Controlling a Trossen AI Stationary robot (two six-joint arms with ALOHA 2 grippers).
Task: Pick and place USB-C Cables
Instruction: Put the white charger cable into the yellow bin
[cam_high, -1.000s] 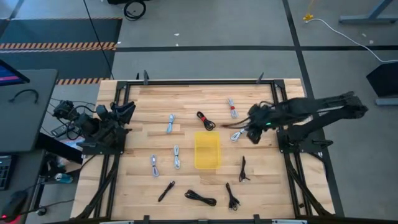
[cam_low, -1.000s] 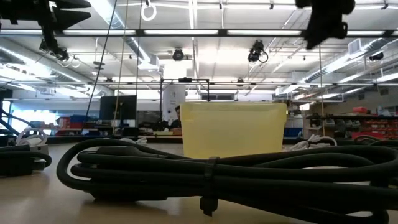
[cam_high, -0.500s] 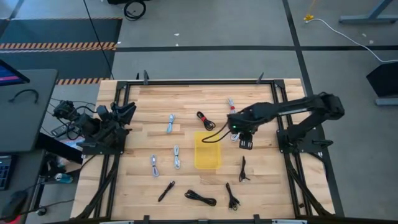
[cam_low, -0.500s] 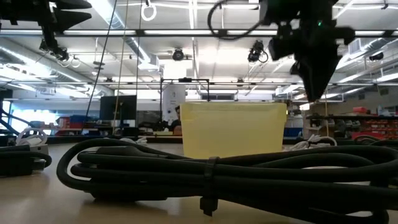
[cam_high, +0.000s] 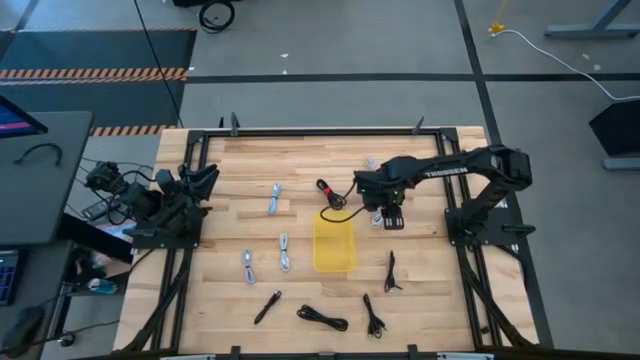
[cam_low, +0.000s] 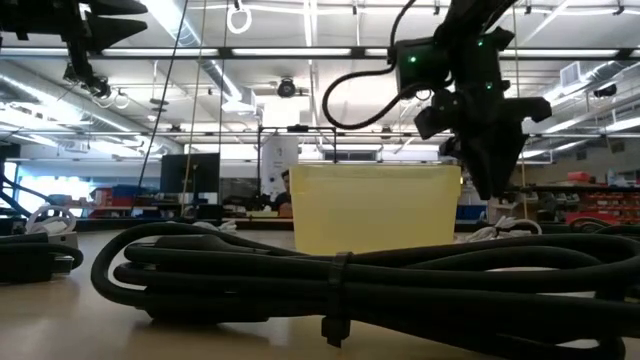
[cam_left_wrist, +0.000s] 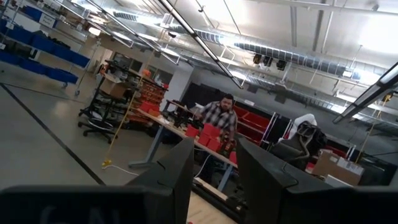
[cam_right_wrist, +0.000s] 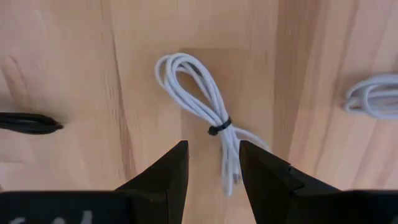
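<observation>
Across wooden table (cam_high: 300, 160), scattered cables (cam_high: 283, 252)

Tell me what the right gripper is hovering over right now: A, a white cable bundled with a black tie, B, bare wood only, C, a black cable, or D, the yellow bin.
A: the right wrist view shows the open right gripper pointing down at a looped white cable cinched by a dark tie, lying on the wooden table.
</observation>
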